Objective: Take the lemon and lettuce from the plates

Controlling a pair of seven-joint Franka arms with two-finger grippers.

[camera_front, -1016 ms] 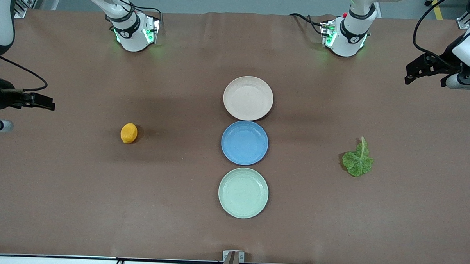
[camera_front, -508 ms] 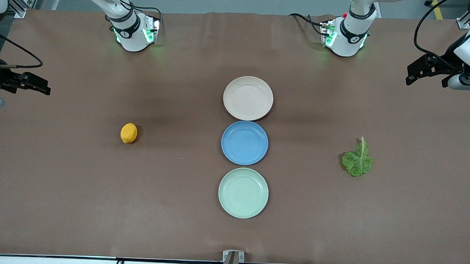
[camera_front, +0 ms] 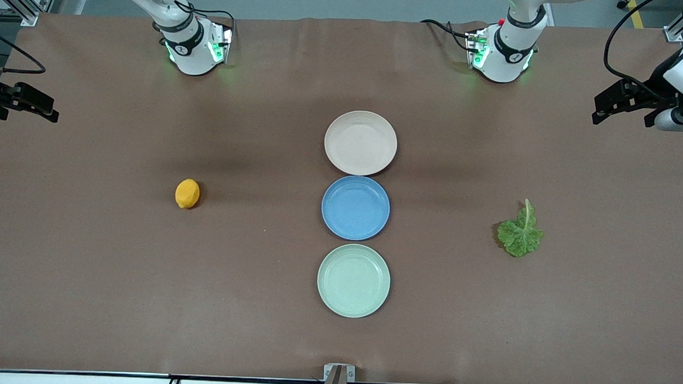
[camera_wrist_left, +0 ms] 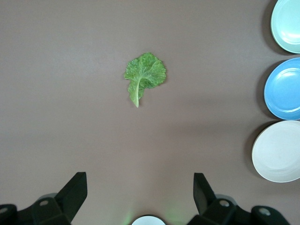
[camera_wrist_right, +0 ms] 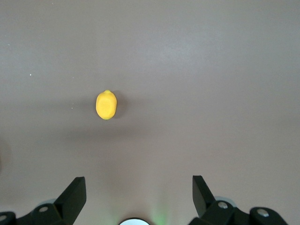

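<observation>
We start with the tabletop (camera_front: 144,299), a wide brown sheet carrying three plates in a row down its middle: the beige-pink plate (camera_front: 360,142) nearest the arms' bases, the blue plate (camera_front: 355,207) next, and the mint-green plate (camera_front: 353,280) nearest the front camera. All three plates are bare, so the task's things already lie off them. The lettuce leaf (camera_front: 521,231) lies flat on the tabletop toward the left arm's end, well apart from the plates; the lemon (camera_front: 187,193) sits on the tabletop toward the right arm's end, equally clear of them. The left tool (camera_wrist_left: 139,192) hangs over the left arm's end of the tabletop, jaws spread wide and holding nothing; the right tool (camera_wrist_right: 138,193) hangs over the right arm's end, likewise wide open and empty. We judge the lettuce light, limp and easily torn, best pinched at its pale stalk or thick midrib. The lemon looks firm but rounded and smooth, so we would close across its narrow middle rather than its pointed ends, lest it roll or squirt out.
</observation>
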